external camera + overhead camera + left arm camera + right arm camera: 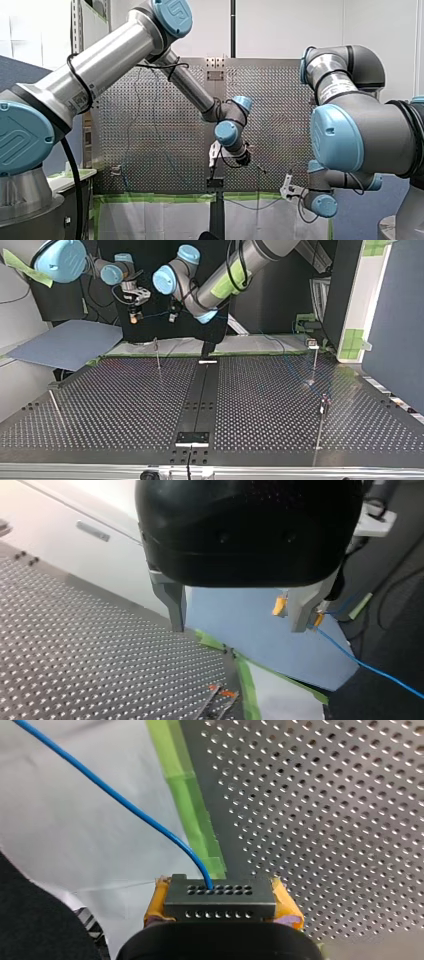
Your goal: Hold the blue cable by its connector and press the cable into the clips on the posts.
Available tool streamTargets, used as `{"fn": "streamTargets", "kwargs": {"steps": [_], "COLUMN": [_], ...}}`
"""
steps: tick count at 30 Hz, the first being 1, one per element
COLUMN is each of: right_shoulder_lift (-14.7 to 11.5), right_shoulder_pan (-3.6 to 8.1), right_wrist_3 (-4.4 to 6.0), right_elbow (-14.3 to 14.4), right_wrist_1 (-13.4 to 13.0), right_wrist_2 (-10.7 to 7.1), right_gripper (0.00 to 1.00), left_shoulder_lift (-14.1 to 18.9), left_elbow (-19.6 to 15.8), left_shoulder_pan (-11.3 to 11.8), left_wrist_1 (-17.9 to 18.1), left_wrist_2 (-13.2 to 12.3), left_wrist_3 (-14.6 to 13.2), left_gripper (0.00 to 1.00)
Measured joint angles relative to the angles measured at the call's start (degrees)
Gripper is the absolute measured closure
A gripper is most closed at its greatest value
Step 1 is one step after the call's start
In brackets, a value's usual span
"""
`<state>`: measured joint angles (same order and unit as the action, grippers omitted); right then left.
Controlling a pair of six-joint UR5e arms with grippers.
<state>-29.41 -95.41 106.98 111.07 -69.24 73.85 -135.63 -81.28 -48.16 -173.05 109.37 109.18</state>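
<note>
- my left arm (100, 65) is nearest the front camera. It fills that view's left and reaches in to the middle, over the perforated table (150, 130).
- left gripper (239, 628): metal fingers (172, 605) spread wide, nothing between them. It hangs over the table's green tape (247, 680) edge and a blue sheet (280, 655).
- left wrist view: the right gripper's yellow pads (280, 606) show just beyond one of those fingers. The blue cable (370, 667) runs away from them over a dark floor.
- right gripper (221, 892): pads clamp a grey connector (220, 906) from both sides. The connector is a block with rows of small holes.
- the cable leaves the connector's face and curves away over a white cover (75, 835), just beside the taped table edge and off the perforated plate.
- my right arm (350, 130) takes the front view's right. Its gripper sits low, by the taped edge.
- top view: both grippers sit close together beyond the table's far edge, the right one further to the view's left. A short stretch of blue cable runs between them.
- posts (158, 354), top view: one leans near the left edge, one stands left of centre, two stand at the right.
- there's a faint blue line near the right pair, too thin to tell whether it touches either post.
</note>
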Motion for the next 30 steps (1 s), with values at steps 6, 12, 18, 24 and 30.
{"fn": "streamTargets", "kwargs": {"steps": [6, 12, 18, 24, 30], "right_shoulder_lift": [0.00, 0.00, 0.01, 0.01, 0.02], "right_shoulder_pan": [0.41, 0.11, -0.31, -0.63, -1.06], "right_wrist_3": [1.78, 1.81, 1.61, 1.58, 1.58], "right_elbow": [-0.15, -0.48, -0.82, -0.88, -1.11], "right_wrist_1": [-2.91, -4.39, -4.39, -4.56, -4.40], "right_wrist_2": [-0.16, -0.40, -0.45, -0.74, -0.80], "right_gripper": [1.00, 1.00, 1.00, 1.00, 1.00], "left_shoulder_lift": [-0.59, -3.23, -6.33, -8.17, -8.34], "left_elbow": [3.37, 6.61, 9.76, 12.82, 15.74], "left_shoulder_pan": [0.85, 1.22, 1.28, 1.60, 1.74], "left_wrist_1": [-3.37, -6.59, -9.72, -12.81, -15.73], "left_wrist_2": [-0.18, -1.47, -1.73, -1.74, -1.72], "left_wrist_3": [0.72, 0.47, 1.53, 2.11, 3.07], "left_gripper": [0.02, 0.02, 0.02, 0.02, 0.02]}}
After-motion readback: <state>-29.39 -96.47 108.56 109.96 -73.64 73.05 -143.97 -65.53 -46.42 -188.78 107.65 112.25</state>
